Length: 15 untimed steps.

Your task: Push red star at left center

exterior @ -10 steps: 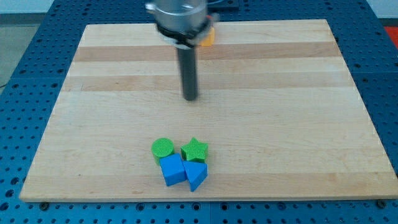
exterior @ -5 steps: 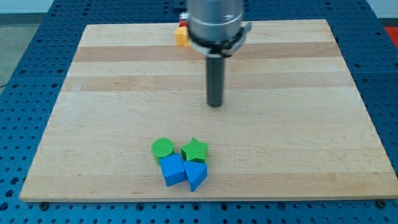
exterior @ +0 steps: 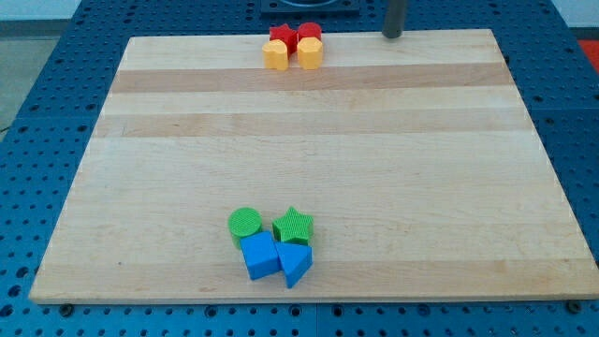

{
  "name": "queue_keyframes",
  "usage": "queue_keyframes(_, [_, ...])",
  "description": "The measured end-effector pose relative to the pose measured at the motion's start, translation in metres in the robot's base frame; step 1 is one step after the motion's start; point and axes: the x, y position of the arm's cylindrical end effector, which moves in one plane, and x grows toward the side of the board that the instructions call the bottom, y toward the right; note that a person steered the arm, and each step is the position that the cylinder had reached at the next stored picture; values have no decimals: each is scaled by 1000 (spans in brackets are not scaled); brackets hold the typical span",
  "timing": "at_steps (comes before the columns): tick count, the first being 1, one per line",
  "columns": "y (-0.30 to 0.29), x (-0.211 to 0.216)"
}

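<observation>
Camera view: red star [exterior: 280, 36] top edge, well left of my tip [exterior: 392, 35].

Rod [exterior: 395, 17] cut off at view's top edge.

A robotics laboratory bench: a pale wooden table [exterior: 309, 122] of glued planks rests on a blue perforated base plate [exterior: 37, 112], its regular grid of mounting holes typical of test rigs. Small moulded plastic blocks in red, yellow, green and blue sit in two tidy clusters on the wood, and a dark machine rod [exterior: 395, 19] enters at the view's top edge.
</observation>
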Motion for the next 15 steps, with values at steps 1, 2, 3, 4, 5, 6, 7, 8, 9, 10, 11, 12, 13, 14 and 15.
queue_keyframes(1, [-41, 2])
queue_keyframes(2, [-83, 1])
queue_keyframes(3, [-127, 2])
queue_keyframes(4, [-179, 23])
queue_keyframes(5, [-215, 42])
queue_keyframes(6, [-211, 39])
queue_keyframes(7, [-210, 24])
queue_keyframes(8, [-262, 35])
queue_keyframes(9, [-314, 77])
queue_keyframes(10, [-313, 70])
queue_keyframes(11, [-279, 53])
queue_keyframes(12, [-271, 71])
queue_keyframes(13, [-319, 110])
queue_keyframes(14, [-376, 146])
queue_keyframes(15, [-373, 142])
